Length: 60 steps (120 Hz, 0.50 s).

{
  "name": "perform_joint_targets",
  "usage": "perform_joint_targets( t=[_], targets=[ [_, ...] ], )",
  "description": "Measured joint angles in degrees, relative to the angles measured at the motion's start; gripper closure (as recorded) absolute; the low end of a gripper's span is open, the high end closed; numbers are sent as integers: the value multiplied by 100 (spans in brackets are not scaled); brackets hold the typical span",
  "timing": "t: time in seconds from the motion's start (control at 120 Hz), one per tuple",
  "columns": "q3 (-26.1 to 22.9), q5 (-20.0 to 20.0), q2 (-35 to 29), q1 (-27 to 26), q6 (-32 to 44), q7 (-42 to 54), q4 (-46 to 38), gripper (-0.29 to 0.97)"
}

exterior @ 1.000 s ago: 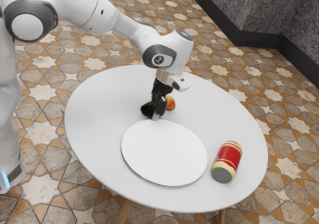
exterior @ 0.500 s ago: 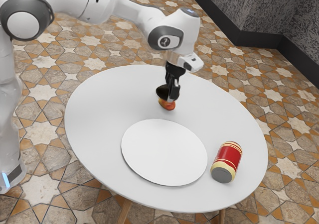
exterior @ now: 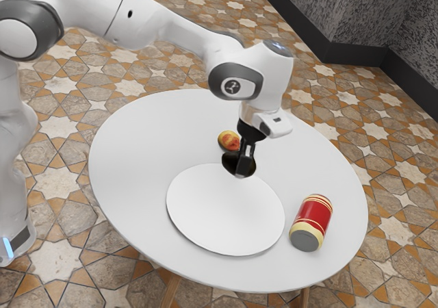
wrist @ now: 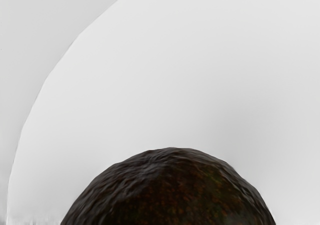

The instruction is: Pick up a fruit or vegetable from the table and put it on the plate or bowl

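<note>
A dark, bumpy-skinned avocado hangs just over the far rim of the flat white plate, with my gripper shut on it. In the wrist view the avocado bulges up right under the hand, with the plate spread beneath it. A small red-and-yellow fruit lies on the table just behind the gripper, apart from the plate.
The round white table carries the plate near its front. A red can with a cream end lies on its side at the plate's right in the exterior view. Patterned floor tiles surround the table.
My hand has carried the avocado toward the exterior view's right, past the red-and-yellow fruit, then down to the plate's far rim. The fruit and can have stayed put.
</note>
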Motion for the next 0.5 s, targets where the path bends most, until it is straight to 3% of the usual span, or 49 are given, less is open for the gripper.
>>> perform_joint_targets(
  t=[0.333, 0.4, 0.5],
  targets=[
    [-24, 5, -25, 220, 37, 26, -79, 37],
    [-35, -11, -12, 211, 44, 39, -74, 22],
    [-26, -37, -8, 107, 52, 57, -52, 11]
  ],
)
